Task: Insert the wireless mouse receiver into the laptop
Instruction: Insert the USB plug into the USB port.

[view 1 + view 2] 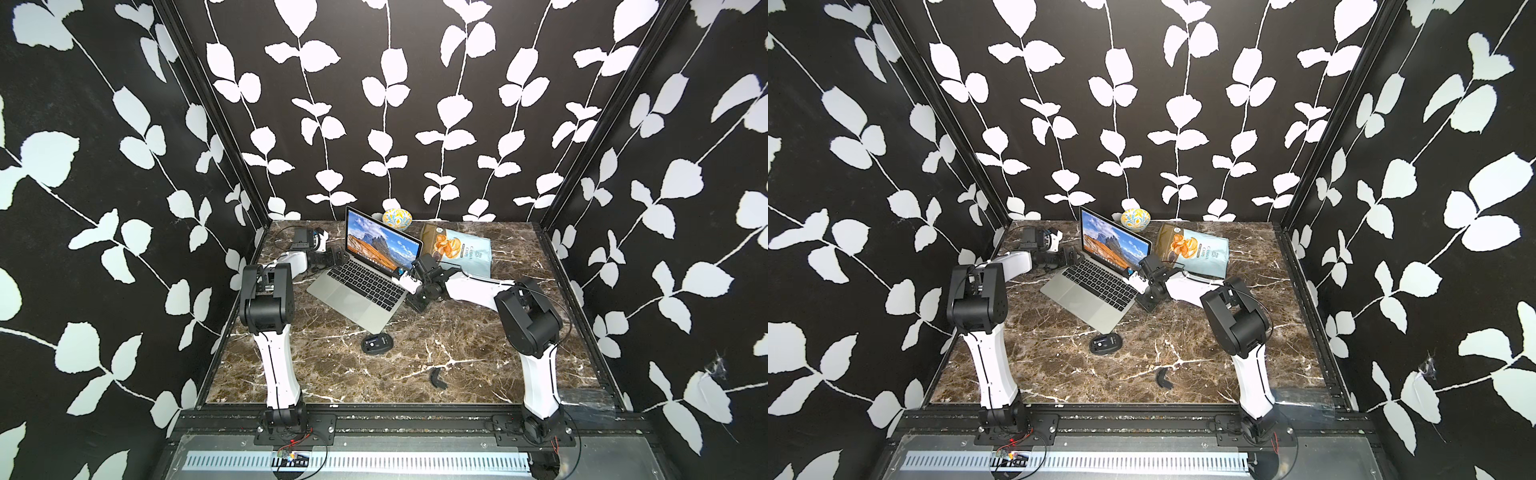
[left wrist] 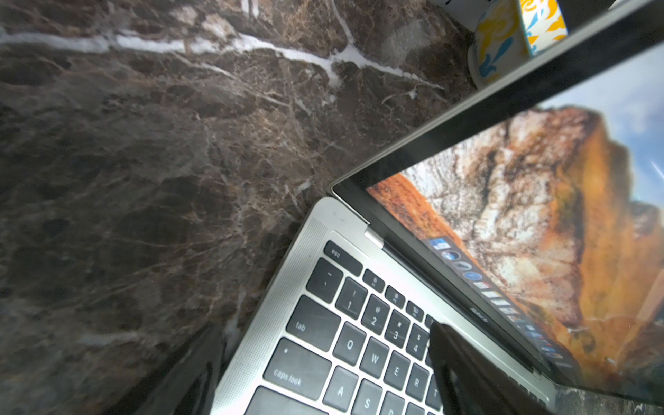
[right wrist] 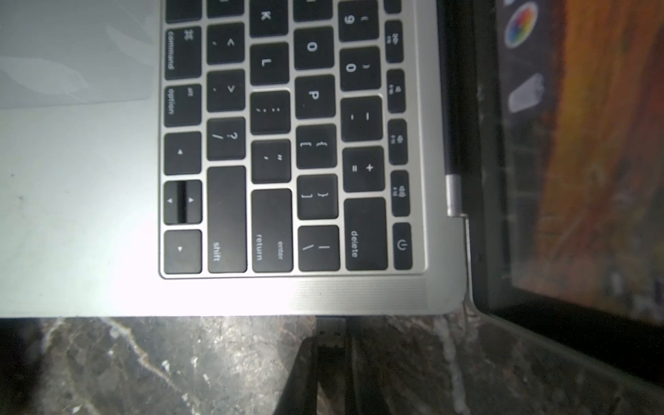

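Top views, laptop: the laptop [image 1: 361, 291] sits open on the table [image 1: 478, 365].
Top views, mouse: the wireless mouse [image 1: 377, 343] lies at its 6 o'clock, apart from both arms.
Top views, grippers: left gripper [image 1: 1074, 254] at its 11 o'clock, right gripper [image 1: 1133, 275] at 3 o'clock; we cannot make out their tips.
Left wrist: two fingers [image 2: 467, 377] stand wide apart, holding nothing, both cut off.
Right wrist: blurry fingers [image 3: 298, 377] pinch the wireless mouse receiver [image 3: 331, 332], touching the laptop's side; we cannot tell how far in.
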Available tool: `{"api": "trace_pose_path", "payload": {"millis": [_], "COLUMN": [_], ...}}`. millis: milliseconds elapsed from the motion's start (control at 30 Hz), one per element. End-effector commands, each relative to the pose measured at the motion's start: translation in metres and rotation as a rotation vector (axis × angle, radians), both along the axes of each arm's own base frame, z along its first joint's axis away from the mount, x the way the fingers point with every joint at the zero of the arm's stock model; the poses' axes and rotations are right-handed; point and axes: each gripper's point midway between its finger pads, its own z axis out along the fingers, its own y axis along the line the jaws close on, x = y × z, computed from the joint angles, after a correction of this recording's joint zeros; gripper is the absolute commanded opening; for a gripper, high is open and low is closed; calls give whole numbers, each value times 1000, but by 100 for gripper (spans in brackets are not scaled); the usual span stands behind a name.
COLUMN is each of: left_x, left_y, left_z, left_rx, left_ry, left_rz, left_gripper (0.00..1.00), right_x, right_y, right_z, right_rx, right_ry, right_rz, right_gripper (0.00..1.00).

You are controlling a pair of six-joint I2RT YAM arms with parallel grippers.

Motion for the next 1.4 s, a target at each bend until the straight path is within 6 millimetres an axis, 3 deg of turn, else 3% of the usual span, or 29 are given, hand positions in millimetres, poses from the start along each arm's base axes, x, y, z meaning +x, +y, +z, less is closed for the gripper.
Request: {"api": "trace_pose_path", "payload": {"millis": [0, 633, 1100, 1367], "left_x": [-12, -13, -18, -18], "left_y": [-7, -8, -15, -15], "left_z": [-12, -14, -21, -20], "left_rx": [-23, -24, -69, -75], "left_ry": [71, 79, 110, 109], "left_rz": [-27, -32, -52, -55], "left_gripper": [93, 93, 92, 92], "right_x": [8, 15, 4, 1], "right_y": [-5, -10, 3, 7], "right_z": [-21, -23, -10, -16], "right_rx": [-19, 40, 40, -7], "right_ry": [6, 21, -19, -23], "right_rz": [-54, -107, 27, 56], "right_gripper": [13, 12, 11, 11]}}
